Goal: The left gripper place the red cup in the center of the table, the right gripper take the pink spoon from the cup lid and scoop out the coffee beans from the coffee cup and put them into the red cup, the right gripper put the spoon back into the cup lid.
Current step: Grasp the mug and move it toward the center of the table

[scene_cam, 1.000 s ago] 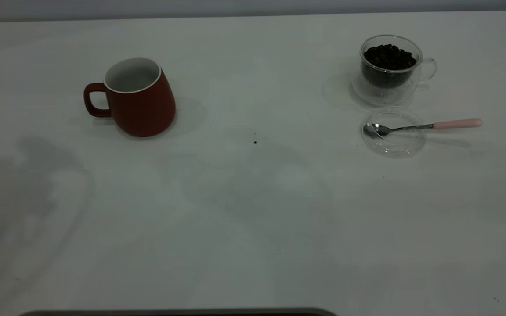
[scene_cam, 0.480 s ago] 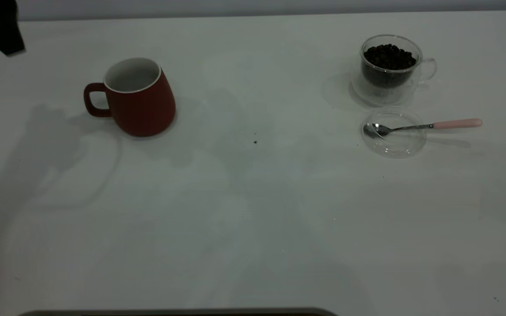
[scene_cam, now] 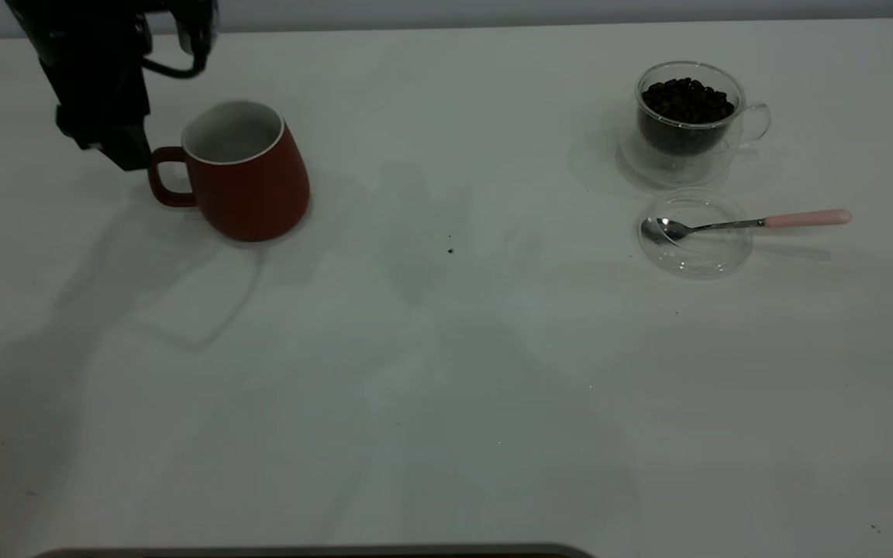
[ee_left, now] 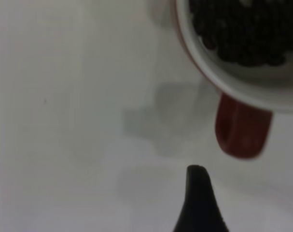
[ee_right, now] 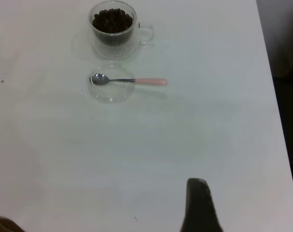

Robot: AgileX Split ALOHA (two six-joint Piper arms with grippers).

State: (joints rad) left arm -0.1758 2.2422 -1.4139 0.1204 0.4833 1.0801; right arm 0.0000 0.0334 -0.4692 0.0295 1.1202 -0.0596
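The left end effector (scene_cam: 125,151) is hanging over the desk (scene_cam: 446,372) near its far left corner, its black tip just beside the handle of the red cup (scene_cam: 249,182); whether its fingers are spread or closed cannot be told, since only one dark fingertip (ee_left: 197,193) is showing in the left wrist view, apart from the red handle. The red cup is standing upright on the left half of the desk, handle pointing toward the left edge. Toward the far right corner, the coffee cup (scene_cam: 687,124) is sitting upright, holding the coffee beans (scene_cam: 685,101). Just in front of it the cup lid (scene_cam: 694,236) is lying flat, with the pink spoon (scene_cam: 749,222) resting bowl-in-lid and its handle pointing toward the right edge. The right end effector (ee_right: 199,208) is showing only one dark fingertip, well apart from the spoon; its state cannot be told.
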